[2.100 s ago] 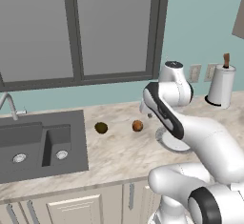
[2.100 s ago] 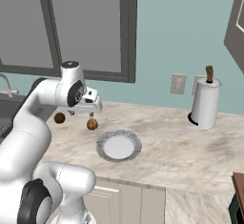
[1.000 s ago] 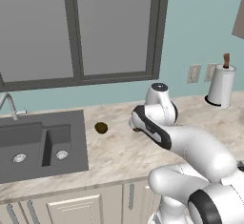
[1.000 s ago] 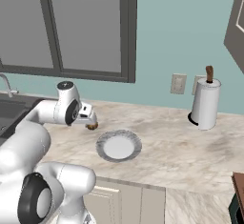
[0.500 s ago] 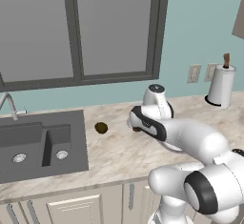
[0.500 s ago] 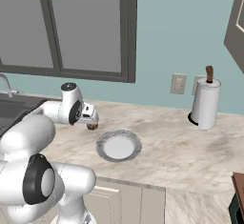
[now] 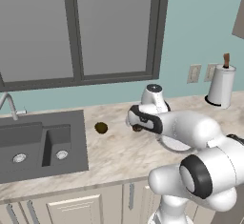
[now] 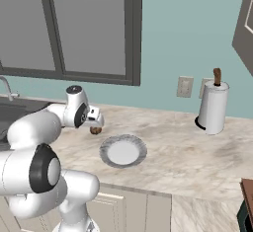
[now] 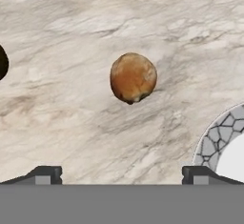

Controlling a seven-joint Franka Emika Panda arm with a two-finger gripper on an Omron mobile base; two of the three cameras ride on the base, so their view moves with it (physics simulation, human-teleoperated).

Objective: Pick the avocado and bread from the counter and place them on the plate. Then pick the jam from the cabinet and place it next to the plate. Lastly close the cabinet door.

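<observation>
Bread (image 9: pixel 133 77) whole in hand view, half-hidden from base; gripper (image 9: pixel 122 174) wide, empty.

Orange-brown mottled bread (image 9: pixel 133 77) sits at frame centre on the beige, grey-veined marbled counter (image 9: pixel 71 123). At lower right, the plate (image 9: pixel 217 142) shows a grey speckled rim and white centre.

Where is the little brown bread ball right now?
The bread sits on the counter in the middle of the hand view, under the open tool, between the avocado on its sink side and the plate.
</observation>
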